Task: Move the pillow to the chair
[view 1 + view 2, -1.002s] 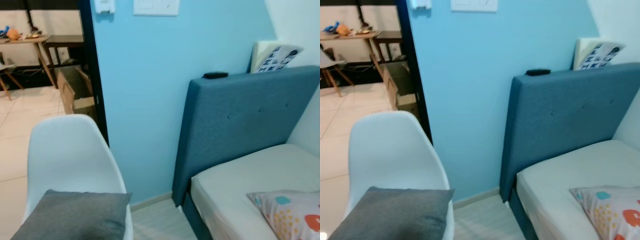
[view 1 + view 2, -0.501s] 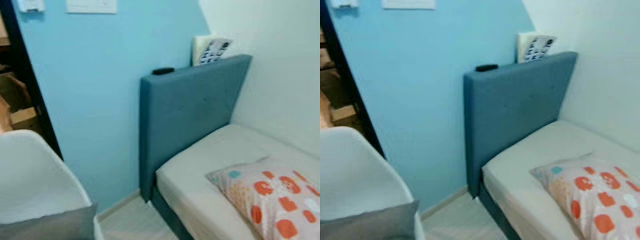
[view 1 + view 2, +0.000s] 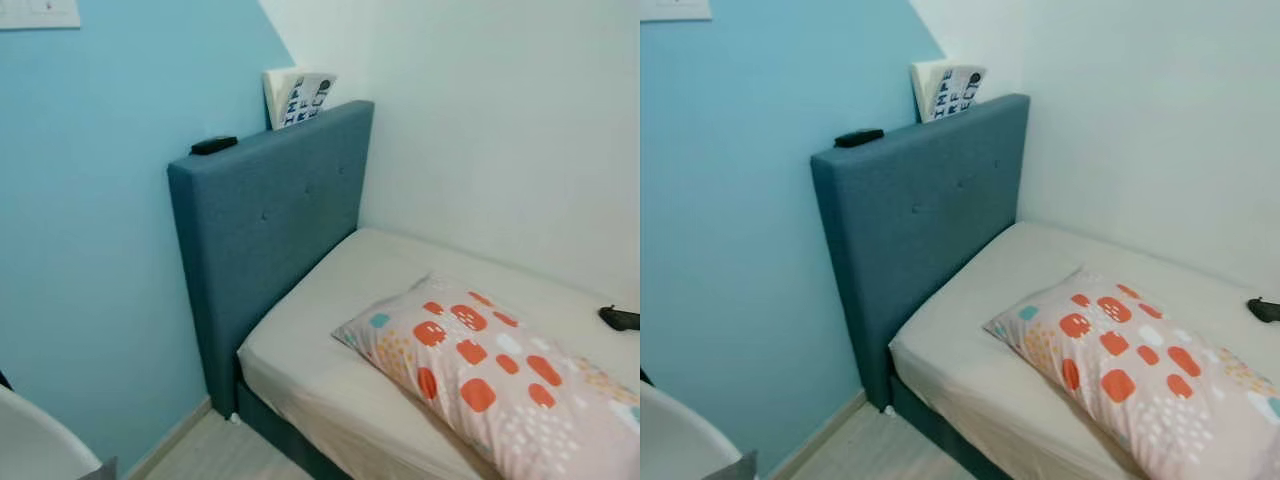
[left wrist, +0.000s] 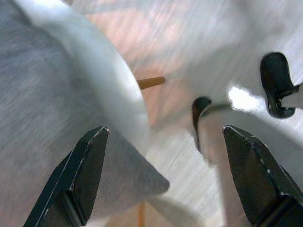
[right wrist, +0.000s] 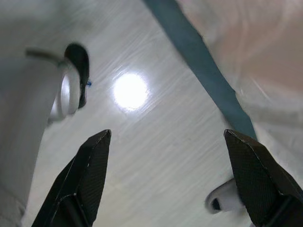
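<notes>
- Left pincer [image 4: 165, 175]: fingers spread wide and holding nothing, hanging over the rim of the white chair [image 4: 120, 90], with the grey cushion [image 4: 42, 118] on its seat just below and pale floor [image 4: 175, 156] past the edge.
- Right pincer [image 5: 165, 179]: also spread apart and empty, pointing down at the floor [image 5: 142, 156], with the blue bed base [image 5: 199, 61] running past one side.
- Both arms hang low at the robot's sides; neither is reaching for anything.
- Pillow [image 3: 490, 370]: the one with orange and teal spots lies flat on the mattress [image 3: 330, 320], a little way in from the blue headboard [image 3: 270, 220] and near the bed's front edge. Nothing is touching it.
- Chair: from the head views just a sliver of its shell [image 3: 40, 450] shows in the bottom left corner, by the blue wall [image 3: 90, 250].
- What has changed: a second ago the chair and cushion sat at the lower left and the pillow barely peeked in at the right. The whole view has since swung right, so the robot has turned from the chair toward the bed; nothing in the room has moved.
- What that means: I'd say it has looked over the drop-off spot and is now lining up on the pillow. The pickup has not begun, so the carry is all still ahead.
- Other bits: a small dark object [image 3: 214, 145] on top of the headboard, a printed board [image 3: 298, 98] behind it, and another dark item [image 3: 620, 318] on the mattress by the white wall.
</notes>
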Tool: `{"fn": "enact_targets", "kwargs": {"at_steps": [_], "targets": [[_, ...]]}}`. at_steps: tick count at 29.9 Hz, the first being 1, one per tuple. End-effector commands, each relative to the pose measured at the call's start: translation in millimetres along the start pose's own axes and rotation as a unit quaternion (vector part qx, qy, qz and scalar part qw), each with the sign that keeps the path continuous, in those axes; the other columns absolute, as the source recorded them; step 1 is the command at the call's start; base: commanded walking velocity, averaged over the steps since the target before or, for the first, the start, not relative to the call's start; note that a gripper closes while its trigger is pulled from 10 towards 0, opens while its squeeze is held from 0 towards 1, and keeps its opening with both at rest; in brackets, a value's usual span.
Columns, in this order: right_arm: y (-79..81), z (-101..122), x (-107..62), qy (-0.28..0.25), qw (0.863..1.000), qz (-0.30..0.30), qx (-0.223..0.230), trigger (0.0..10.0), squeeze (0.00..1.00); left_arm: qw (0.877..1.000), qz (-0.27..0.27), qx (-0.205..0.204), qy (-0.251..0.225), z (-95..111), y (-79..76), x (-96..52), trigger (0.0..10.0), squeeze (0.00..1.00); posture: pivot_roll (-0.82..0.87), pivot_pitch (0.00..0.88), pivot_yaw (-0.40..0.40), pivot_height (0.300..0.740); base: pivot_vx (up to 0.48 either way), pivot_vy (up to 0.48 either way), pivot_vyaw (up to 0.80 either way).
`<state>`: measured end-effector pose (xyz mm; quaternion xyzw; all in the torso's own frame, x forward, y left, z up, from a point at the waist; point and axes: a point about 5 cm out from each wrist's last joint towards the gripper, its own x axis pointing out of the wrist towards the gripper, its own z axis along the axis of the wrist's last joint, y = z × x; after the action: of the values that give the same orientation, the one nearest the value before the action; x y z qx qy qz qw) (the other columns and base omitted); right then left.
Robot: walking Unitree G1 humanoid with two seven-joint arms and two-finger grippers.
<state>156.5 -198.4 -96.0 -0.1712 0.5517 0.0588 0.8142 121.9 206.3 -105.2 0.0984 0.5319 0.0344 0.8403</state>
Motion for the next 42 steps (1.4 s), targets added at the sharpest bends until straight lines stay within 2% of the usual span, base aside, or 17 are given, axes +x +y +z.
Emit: {"fn": "enact_targets", "kwargs": {"at_steps": [1, 12, 36, 42], "targets": [[3.0, -4.2, 0.0, 0.007, 1.0, 0.004, 0.003, 10.0, 0.0, 1.0, -0.004, 0.0, 0.001, 0.6, -0.6, 0.2, 10.0, 0.0, 0.04, 0.029, -0.041, 0.74, 0.0, 0.0, -0.8], [2.0, -4.7, -0.1, 0.005, 1.0, 0.002, 0.002, 10.0, 0.0, 1.0, -0.02, -0.006, -0.02, 8.0, -3.8, 0.7, 10.0, 0.0, 0.03, 0.02, -0.037, 0.74, 0.0, 0.0, -0.8], [-1.3, -4.8, -0.2, 0.003, 1.0, -0.004, 0.013, 10.0, 0.0, 0.999, -0.021, -0.011, -0.021, 9.7, -6.5, 0.9, 10.0, 0.0, 0.02, 0.021, -0.039, 0.74, 0.0, 0.0, -0.8], [-2.6, -2.4, -0.2, -0.006, 1.0, -0.008, 0.009, 10.0, 0.0, 1.0, -0.021, -0.011, -0.02, 9.7, -6.0, 0.9, 10.0, 0.0, 0.02, 0.02, -0.041, 0.74, 0.0, 0.0, 0.0]]}}
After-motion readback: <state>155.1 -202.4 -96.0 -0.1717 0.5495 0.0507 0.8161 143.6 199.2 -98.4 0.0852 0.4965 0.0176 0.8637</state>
